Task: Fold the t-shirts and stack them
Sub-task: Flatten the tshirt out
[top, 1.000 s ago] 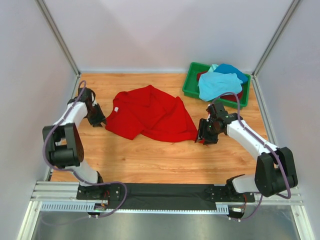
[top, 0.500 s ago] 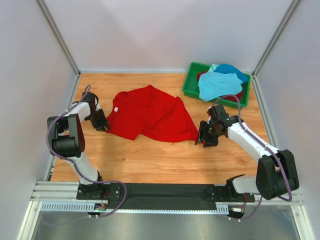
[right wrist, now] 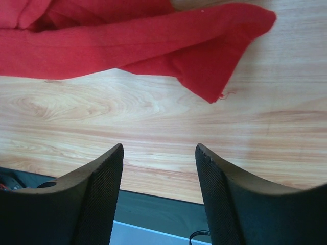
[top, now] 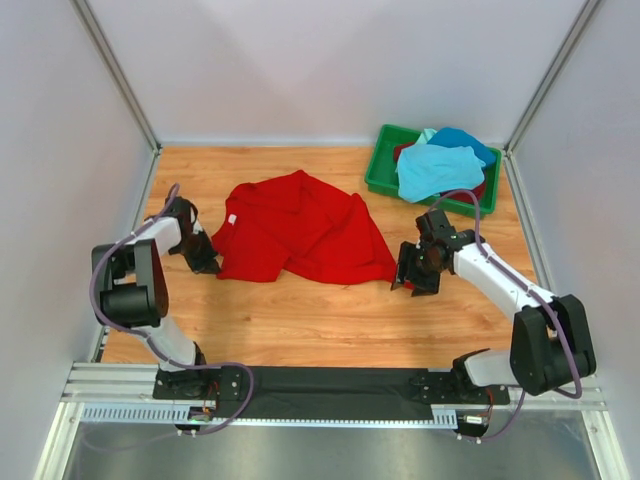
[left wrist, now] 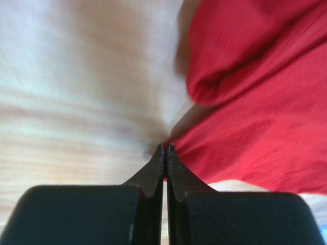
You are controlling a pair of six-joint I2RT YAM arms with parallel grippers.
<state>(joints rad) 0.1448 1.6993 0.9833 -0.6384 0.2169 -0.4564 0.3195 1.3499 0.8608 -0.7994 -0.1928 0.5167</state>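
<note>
The left arm is folded tight, forearm low over the table (top: 300,310). The left pincer (top: 207,264) is pinched closed on a corner of the red t-shirt (top: 300,230). The right arm reaches inward with the right pincer (right wrist: 159,149) spread wide, and the shirt's other corner lies just ahead of it, untouched.

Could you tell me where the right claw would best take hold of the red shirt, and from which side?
Probably the pointed corner at the red shirt's right end. It lies flat on the table, jutting clear of the bunched folds, just ahead of the open right claw. Come in low from the right, one finger sliding under the tip.
</note>
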